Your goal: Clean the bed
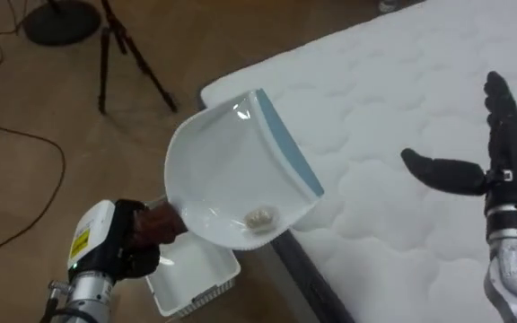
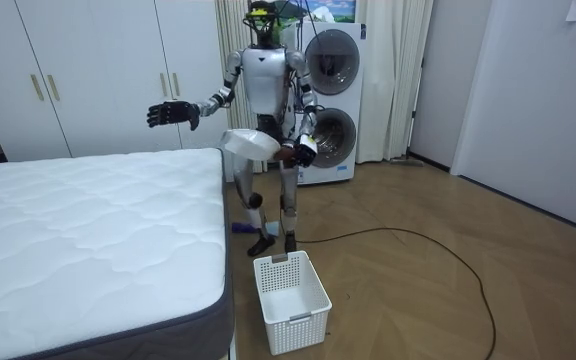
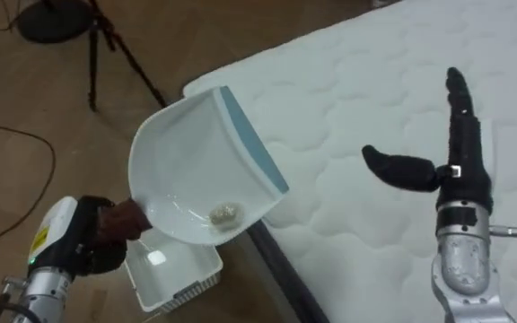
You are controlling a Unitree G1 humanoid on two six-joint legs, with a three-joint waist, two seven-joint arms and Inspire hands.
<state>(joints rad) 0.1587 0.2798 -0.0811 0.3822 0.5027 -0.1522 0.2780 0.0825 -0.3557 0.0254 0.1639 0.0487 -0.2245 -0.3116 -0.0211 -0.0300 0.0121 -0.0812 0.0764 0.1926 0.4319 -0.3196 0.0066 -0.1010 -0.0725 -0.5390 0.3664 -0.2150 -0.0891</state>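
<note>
My left hand point(image 1: 131, 240) is shut on the handle of a white dustpan point(image 1: 227, 166) with a blue front lip. I hold it tilted beside the corner of the bed, lip upward. A small crumpled scrap point(image 1: 258, 218) lies in its low end, near the handle. The white quilted mattress point(image 1: 393, 108) fills the right side. Above it my right hand point(image 1: 510, 166) is raised, open, fingers straight and thumb out. In the room view I stand at the bed's corner with the dustpan point(image 2: 251, 141) at waist height.
A white slatted basket point(image 1: 191, 274) stands on the wooden floor ahead of me, beside the bed corner point(image 2: 291, 290). A tripod point(image 1: 124, 45) and a round stand base are on the floor to the left. Stacked washing machines point(image 2: 333, 90) and wardrobes point(image 2: 88, 70) are behind me.
</note>
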